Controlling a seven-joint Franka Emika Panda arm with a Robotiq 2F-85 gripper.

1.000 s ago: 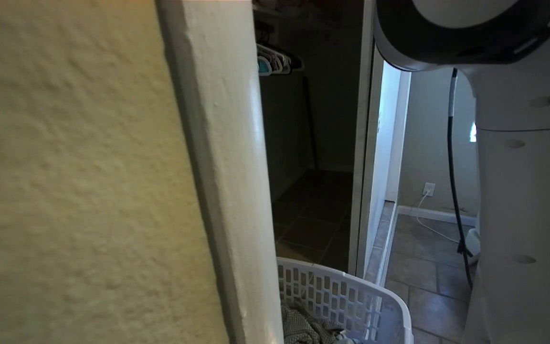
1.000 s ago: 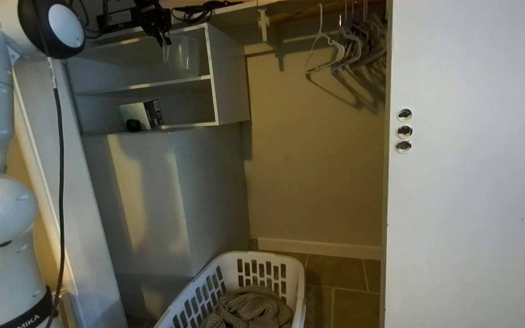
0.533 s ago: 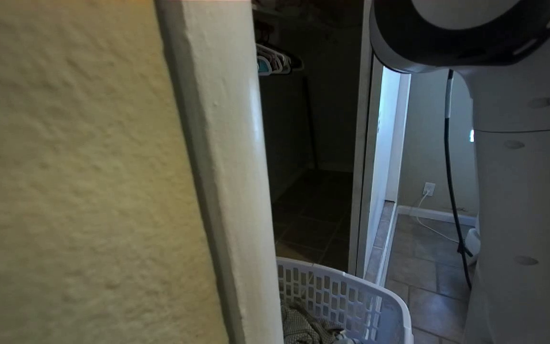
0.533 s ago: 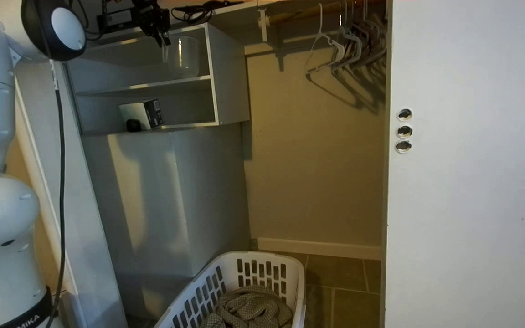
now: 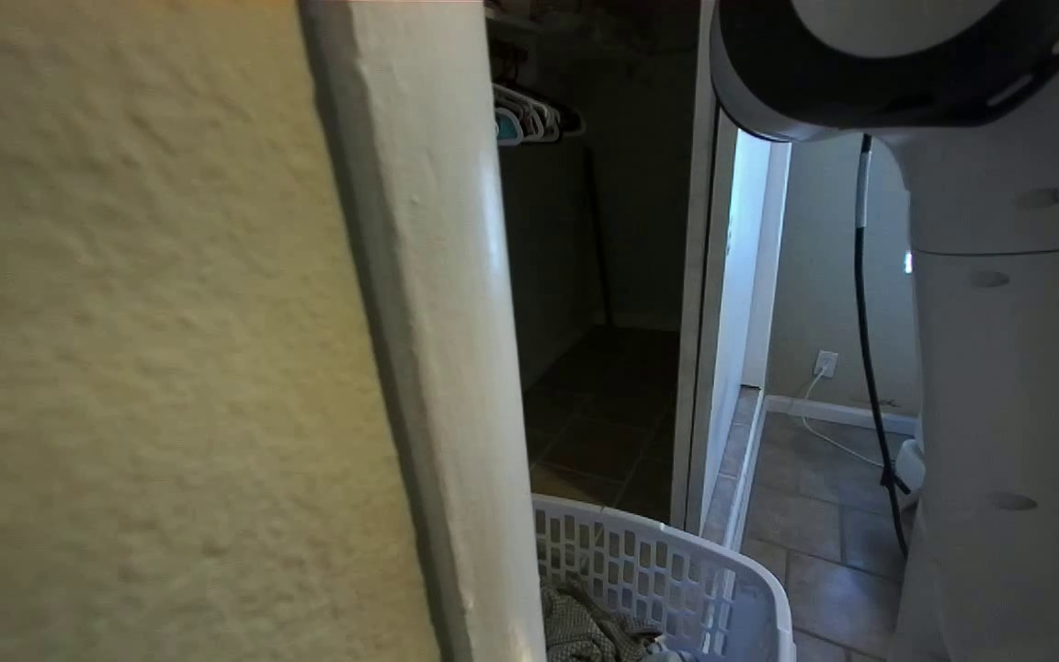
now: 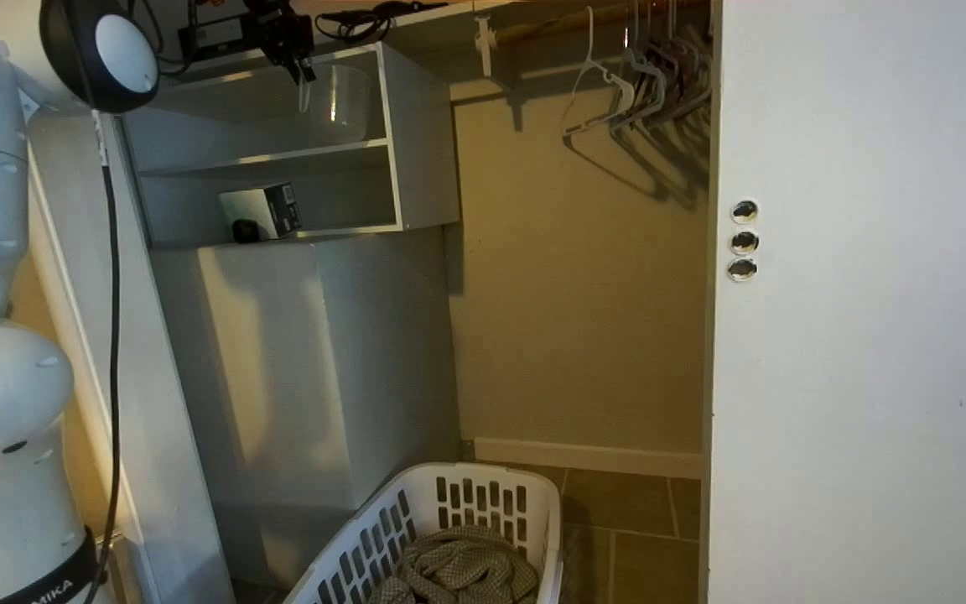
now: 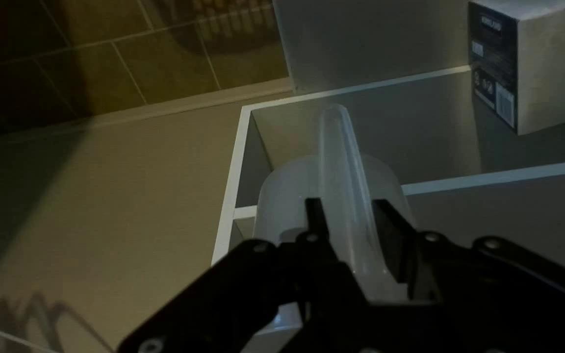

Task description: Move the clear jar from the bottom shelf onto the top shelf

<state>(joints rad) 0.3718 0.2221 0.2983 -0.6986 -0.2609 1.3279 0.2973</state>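
Closet (image 6: 575, 352): cloth (image 6: 466, 566) in basket (image 6: 543, 512); handle (image 7: 344, 166) of clear jar (image 6: 349, 105) between fingers (image 7: 316, 215).

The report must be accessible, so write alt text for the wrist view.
A black gripper holds a clear jar by its handle in front of a white-edged shelf unit. At upper right is a barcoded box; at upper left, brown floor tiles.

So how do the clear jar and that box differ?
The clear jar is see-through and rounded; the box is opaque and square-edged. The gripper has the jar's handle between its fingers; the box stands away from it. Both are at the shelf unit.
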